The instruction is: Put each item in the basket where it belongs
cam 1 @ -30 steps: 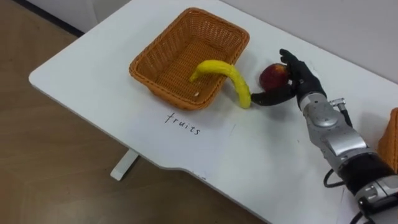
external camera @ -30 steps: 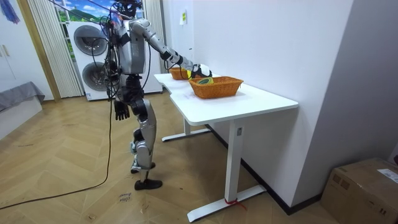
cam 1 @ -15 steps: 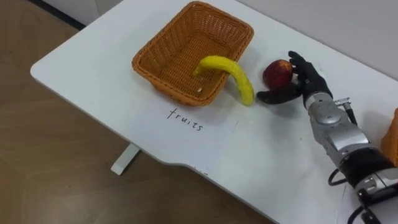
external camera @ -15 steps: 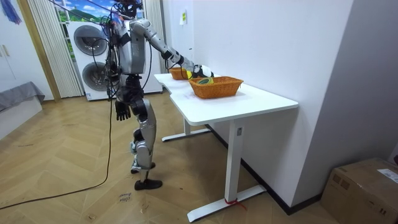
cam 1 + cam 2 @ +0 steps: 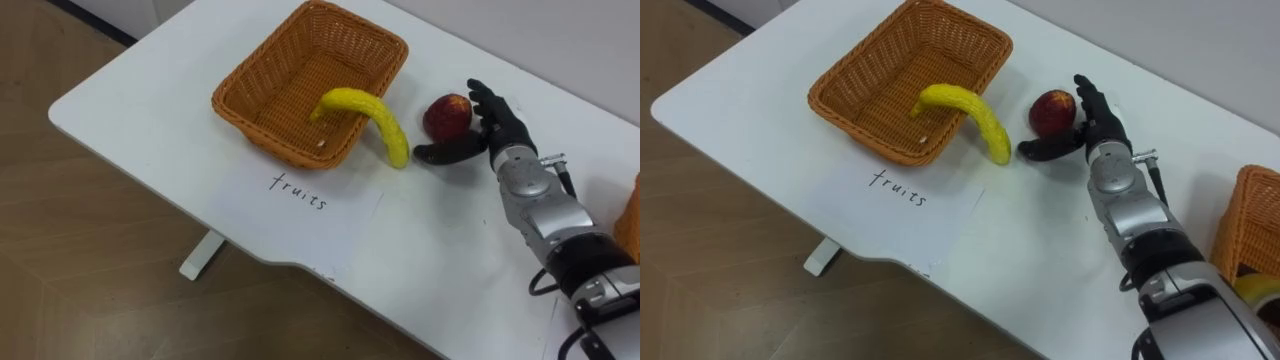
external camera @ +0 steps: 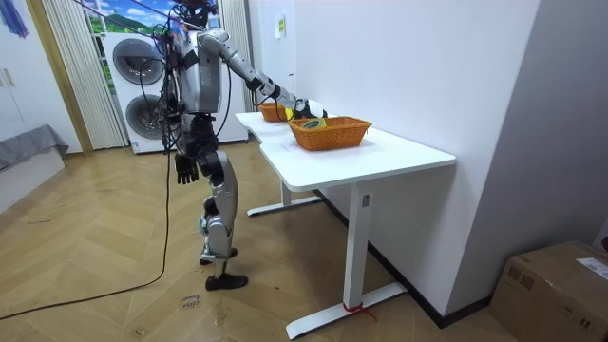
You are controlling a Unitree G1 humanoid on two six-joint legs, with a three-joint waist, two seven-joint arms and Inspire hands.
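Apple: red, on the white table, just right of the fruit basket, outside it.

Right robot hand: released, fingers straight and standing along the apple's far right side. Contact with the apple cannot be confirmed. The thumb lies flat on the table just in front of the apple, its tip pointing toward the banana.

Banana: draped over the basket's near right rim. One end is inside the basket; the other end is down on the table, close to the thumb tip.

Fruit basket: orange wicker, rectangular, with the banana's inner end in it.

Sheet of paper: white, handwritten label, flat on the table directly in front of the basket, touching its near wall.

Second wicker basket: at the table's right side, well apart from the first, with something yellow in it.

Room view: the robot stands upright at the table's long left side, right arm stretched out over the table. Left robot hand hangs at its side; its fingers are open. Stacked washing machines stand behind the robot.
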